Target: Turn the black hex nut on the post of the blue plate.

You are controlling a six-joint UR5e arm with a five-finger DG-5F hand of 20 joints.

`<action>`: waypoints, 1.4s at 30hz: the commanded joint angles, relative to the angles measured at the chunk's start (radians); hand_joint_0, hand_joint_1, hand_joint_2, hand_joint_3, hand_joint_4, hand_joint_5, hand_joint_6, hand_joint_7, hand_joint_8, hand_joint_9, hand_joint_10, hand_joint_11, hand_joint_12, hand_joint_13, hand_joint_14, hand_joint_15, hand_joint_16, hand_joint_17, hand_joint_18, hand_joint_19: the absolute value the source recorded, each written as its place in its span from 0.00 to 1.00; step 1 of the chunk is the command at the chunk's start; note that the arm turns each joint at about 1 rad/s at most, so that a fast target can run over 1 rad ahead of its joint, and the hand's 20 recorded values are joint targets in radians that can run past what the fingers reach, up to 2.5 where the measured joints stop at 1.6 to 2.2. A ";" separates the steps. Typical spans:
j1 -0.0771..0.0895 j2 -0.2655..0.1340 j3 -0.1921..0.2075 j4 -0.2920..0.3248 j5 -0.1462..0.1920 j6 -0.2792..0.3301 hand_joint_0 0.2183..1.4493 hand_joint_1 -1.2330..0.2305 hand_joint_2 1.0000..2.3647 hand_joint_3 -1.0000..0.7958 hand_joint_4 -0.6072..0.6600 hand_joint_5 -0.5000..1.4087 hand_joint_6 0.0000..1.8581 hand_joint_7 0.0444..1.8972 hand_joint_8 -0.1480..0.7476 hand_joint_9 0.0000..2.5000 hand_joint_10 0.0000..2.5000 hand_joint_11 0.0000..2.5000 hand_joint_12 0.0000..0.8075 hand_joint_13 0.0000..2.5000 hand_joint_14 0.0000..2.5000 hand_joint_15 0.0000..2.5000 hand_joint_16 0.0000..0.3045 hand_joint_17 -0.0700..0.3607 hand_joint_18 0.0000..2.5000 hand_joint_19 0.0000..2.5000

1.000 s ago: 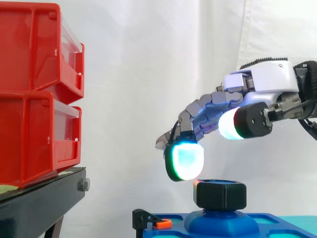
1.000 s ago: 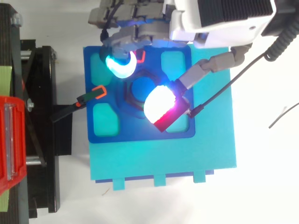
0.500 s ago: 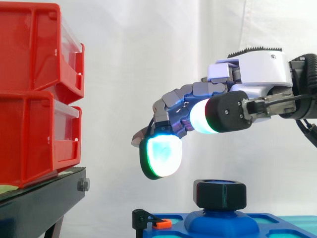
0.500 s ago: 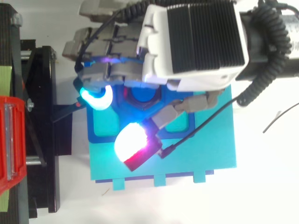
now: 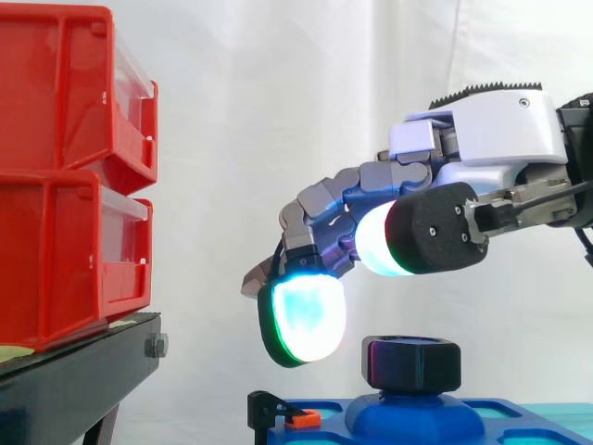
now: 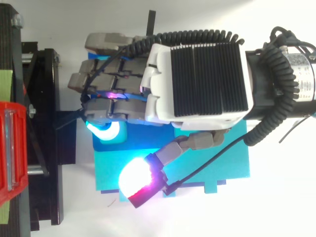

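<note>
Hand (image 5: 482, 148) hovers above the black hex nut (image 5: 412, 363) on the blue plate (image 5: 528, 415), fingers relaxed, grasping nothing; a cyan fingertip (image 5: 301, 320) hangs beside the nut.

2 stacked red bins (image 5: 61, 243) on a black stand (image 5: 74, 378), left; white curtain (image 5: 278, 93) behind; teal board (image 6: 222, 175) beneath.

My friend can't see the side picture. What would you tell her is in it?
A robot hand reaches in from the right and hovers above a black hex nut on the post of a blue plate, fingers open, touching nothing. Red bins sit stacked on a black stand at left.
</note>
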 commanded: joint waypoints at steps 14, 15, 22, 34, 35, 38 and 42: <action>-0.017 0.000 0.000 -0.057 -0.021 0.001 0.21 0.63 0.00 0.28 0.64 0.16 0.30 0.60 0.47 0.16 0.00 0.03 0.47 0.15 0.00 0.04 0.19 0.46 0.10 0.06; -0.021 0.000 0.000 -0.060 -0.034 0.001 0.21 0.63 0.00 0.28 0.64 0.16 0.30 0.60 0.47 0.16 0.00 0.03 0.47 0.15 0.00 0.04 0.19 0.46 0.10 0.05; -0.050 0.000 0.000 -0.060 -0.092 0.000 0.21 0.63 0.00 0.28 0.64 0.16 0.30 0.60 0.47 0.16 0.00 0.04 0.47 0.15 0.00 0.04 0.19 0.46 0.10 0.06; -0.090 0.000 0.000 -0.044 -0.158 -0.008 0.21 0.63 0.00 0.28 0.64 0.16 0.30 0.60 0.47 0.16 0.00 0.03 0.47 0.16 0.00 0.04 0.19 0.46 0.10 0.06; -0.096 0.000 0.000 -0.041 -0.166 -0.010 0.21 0.63 0.00 0.28 0.64 0.16 0.30 0.60 0.47 0.16 0.00 0.03 0.47 0.16 0.00 0.04 0.19 0.46 0.10 0.06; -0.104 0.000 0.000 -0.041 -0.178 -0.013 0.21 0.63 0.00 0.28 0.64 0.16 0.30 0.60 0.47 0.16 0.00 0.03 0.47 0.16 0.00 0.04 0.19 0.46 0.10 0.06; -0.122 0.000 0.000 -0.035 -0.205 -0.013 0.21 0.63 0.00 0.28 0.64 0.16 0.30 0.60 0.47 0.16 0.00 0.03 0.46 0.16 0.00 0.04 0.19 0.46 0.10 0.06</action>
